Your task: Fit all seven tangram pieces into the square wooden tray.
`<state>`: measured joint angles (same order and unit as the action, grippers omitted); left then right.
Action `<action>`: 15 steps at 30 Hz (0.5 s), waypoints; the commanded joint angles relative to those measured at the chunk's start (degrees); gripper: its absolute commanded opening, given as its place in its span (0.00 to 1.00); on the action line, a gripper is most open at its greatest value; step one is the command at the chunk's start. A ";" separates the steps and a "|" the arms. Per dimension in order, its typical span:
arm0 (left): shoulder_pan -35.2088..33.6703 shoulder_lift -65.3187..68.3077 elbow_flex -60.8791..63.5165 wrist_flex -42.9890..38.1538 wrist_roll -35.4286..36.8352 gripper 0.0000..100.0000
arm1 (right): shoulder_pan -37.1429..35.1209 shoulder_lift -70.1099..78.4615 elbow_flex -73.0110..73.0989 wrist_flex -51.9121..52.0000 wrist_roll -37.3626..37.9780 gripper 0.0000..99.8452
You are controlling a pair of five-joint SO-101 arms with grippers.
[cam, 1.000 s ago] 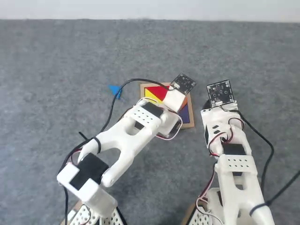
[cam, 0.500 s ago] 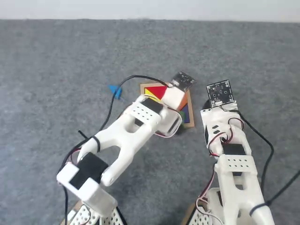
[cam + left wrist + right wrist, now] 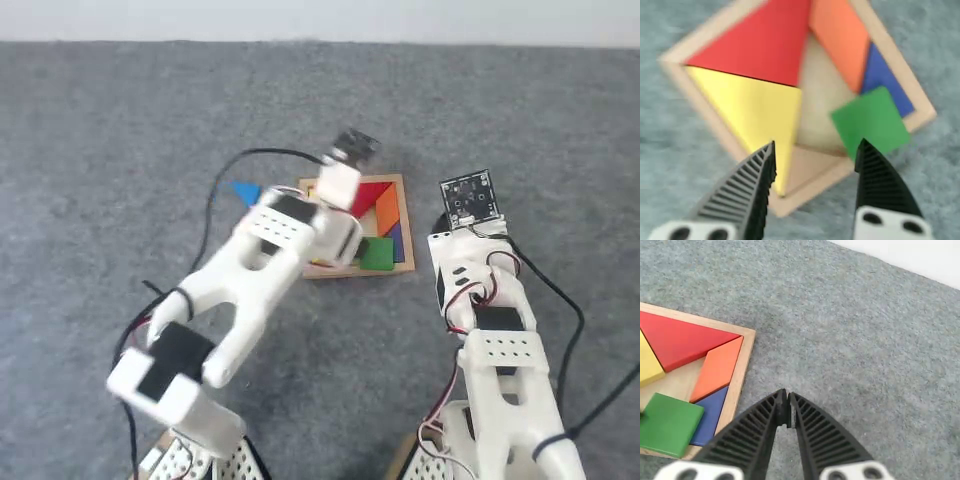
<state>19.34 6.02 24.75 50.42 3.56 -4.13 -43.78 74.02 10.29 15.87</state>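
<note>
Your blue triangle (image 3: 243,190) hasn't budged, on the carpet just left of the tray (image 3: 742,376). Your left gripper (image 3: 816,145) has shifted slightly and hangs released above the tray, uncovering the green square (image 3: 377,253) at its near right corner. Your right gripper (image 3: 789,396) stays clenched on nothing over carpet, right of the tray.

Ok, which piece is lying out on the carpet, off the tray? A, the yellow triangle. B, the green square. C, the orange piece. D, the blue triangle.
D: the blue triangle lies on the carpet apart from the tray, which holds the green square, orange piece and yellow triangle.
</note>
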 commanded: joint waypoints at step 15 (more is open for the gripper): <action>-19.52 -45.63 40.75 -45.54 0.18 0.02 | -11.38 29.93 -27.08 18.77 4.84 0.01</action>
<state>0.53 -31.08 58.15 17.01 3.56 -14.68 -18.64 54.86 25.76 19.82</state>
